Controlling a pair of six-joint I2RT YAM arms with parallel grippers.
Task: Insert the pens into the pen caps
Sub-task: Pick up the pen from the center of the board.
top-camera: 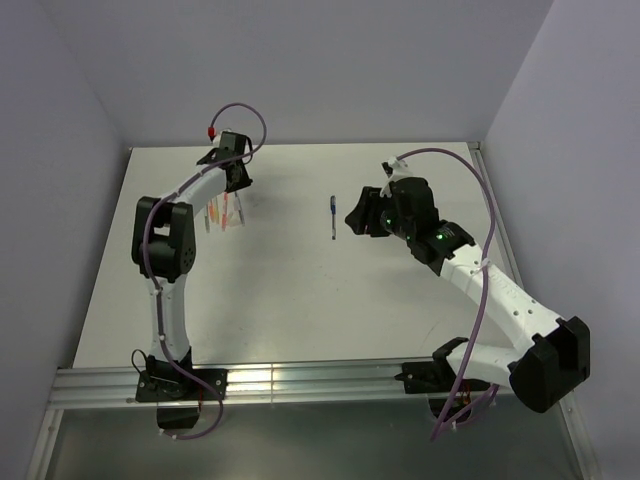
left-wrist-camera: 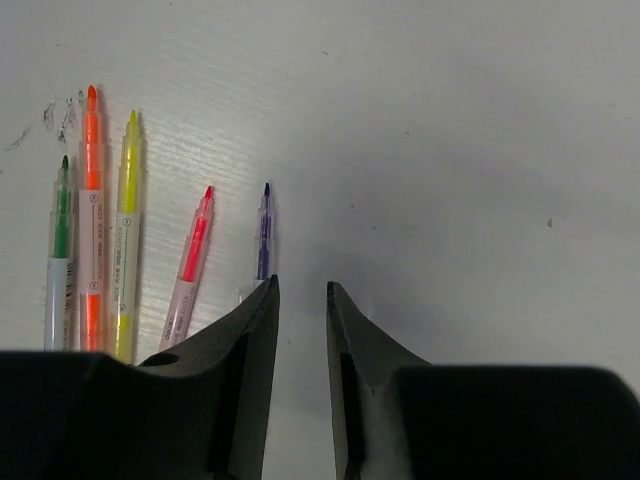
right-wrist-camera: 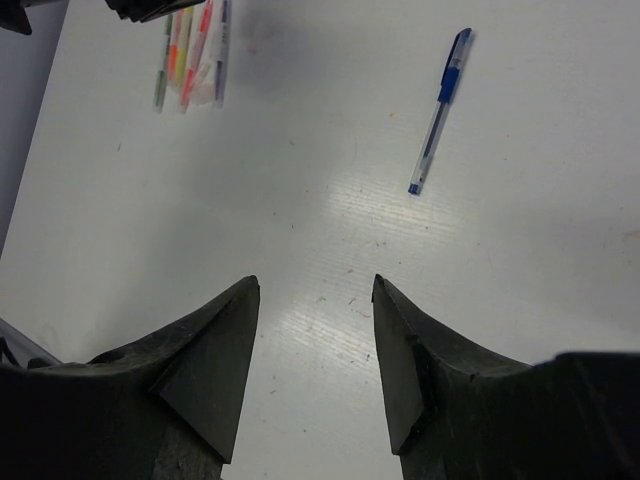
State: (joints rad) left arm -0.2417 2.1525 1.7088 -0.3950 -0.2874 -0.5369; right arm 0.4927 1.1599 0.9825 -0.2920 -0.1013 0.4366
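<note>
Several pens lie side by side on the white table: green, orange, yellow, red and dark blue, all with bare tips pointing away from me. From above they form a small cluster. My left gripper hovers just right of the dark blue pen, open with a narrow gap and nothing in it. A blue ballpoint pen lies alone mid-table. My right gripper stands half open near it, empty. No loose pen caps show in any view.
The table is bounded by grey walls at the back and sides and a metal rail at the near edge. The left arm's elbow stands beside the pen cluster.
</note>
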